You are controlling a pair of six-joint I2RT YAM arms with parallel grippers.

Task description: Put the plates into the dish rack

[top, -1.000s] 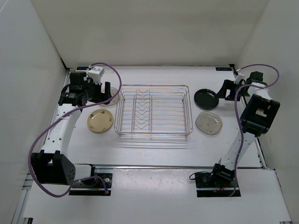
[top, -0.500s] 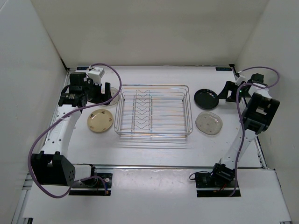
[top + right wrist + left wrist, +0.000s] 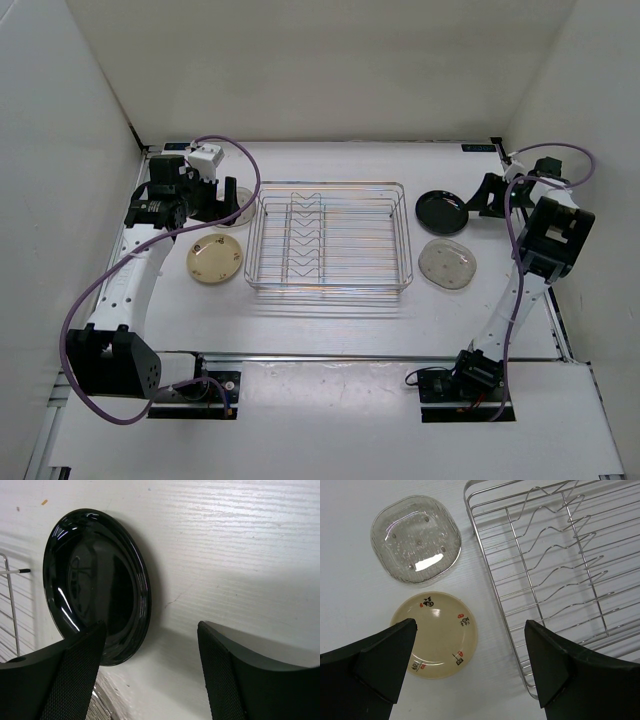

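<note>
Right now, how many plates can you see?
4. Left of the dish rack: a cream plate and a clear plate, partly hidden in the overhead view. Right of it: a black plate and a greyish translucent plate. None in the rack.

Dish rack (image 3: 546,587) partly off-frame

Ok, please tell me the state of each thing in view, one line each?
dish rack: empty, upright.
cream plate: flat on table, left of dish rack.
clear plate: flat on table.
black plate: flat on table.
greyish plate: flat on table.
left gripper: fingers open, above cream plate.
right gripper: fingers open at black plate's rim.
</note>
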